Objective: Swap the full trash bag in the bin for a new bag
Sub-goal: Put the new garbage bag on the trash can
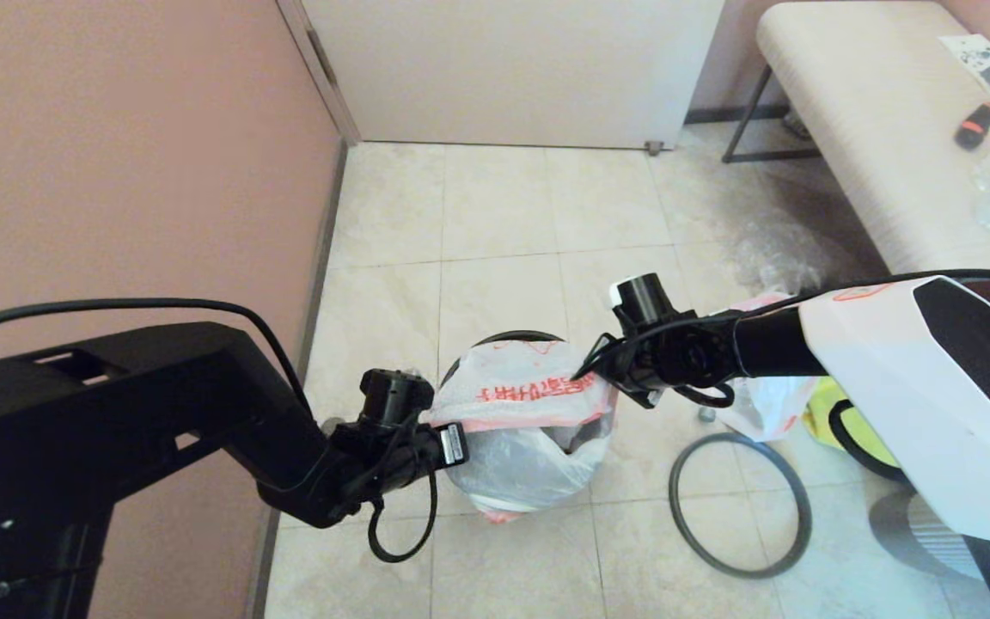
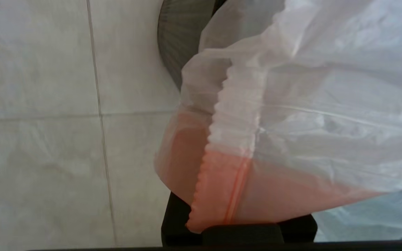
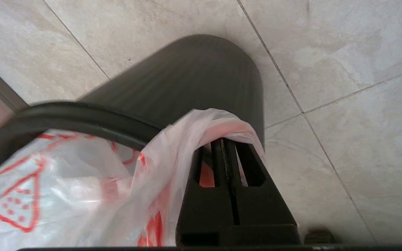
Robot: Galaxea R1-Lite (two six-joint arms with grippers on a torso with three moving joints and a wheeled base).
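**Tight round the bin, open floor behind it**

The small round black plastic bin [image 1: 495,340] has its mouth blocked by a translucent white red-printed plastic bag [image 1: 529,413] stretched across it. The left gripper [image 1: 452,444] crowds one side, the right gripper [image 1: 585,374] the other, both pinched on the bag's edge. A thin grey hoop [image 1: 740,507] lies on the tiles just beside the bin. The pink wall [image 1: 134,155] hems in the left; bare tiled floor [image 1: 504,215] toward the white door [image 1: 512,69] lies open.
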